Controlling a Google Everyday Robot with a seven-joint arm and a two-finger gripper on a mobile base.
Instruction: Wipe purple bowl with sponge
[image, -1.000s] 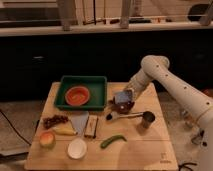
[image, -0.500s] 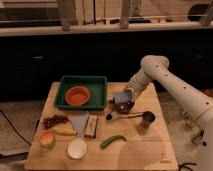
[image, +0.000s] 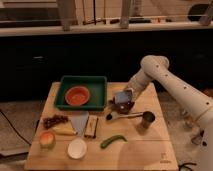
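The purple bowl (image: 127, 107), small and almost black, sits on the wooden table just right of the green tray. My gripper (image: 124, 98) reaches down from the white arm on the right and is right over the bowl. It is shut on the sponge (image: 123, 96), a small light-blue block, which it holds at the bowl's top, against or just above its rim. The gripper and the sponge hide most of the bowl's inside.
A green tray (image: 99, 82) holds an orange bowl (image: 77, 95). A metal cup (image: 147, 119) with a long handle lies in front of the purple bowl. A green pod (image: 113, 141), a white bowl (image: 77, 148), grapes (image: 54, 120), a pale triangular piece (image: 79, 122) and a brown bar (image: 91, 126) lie at the front left.
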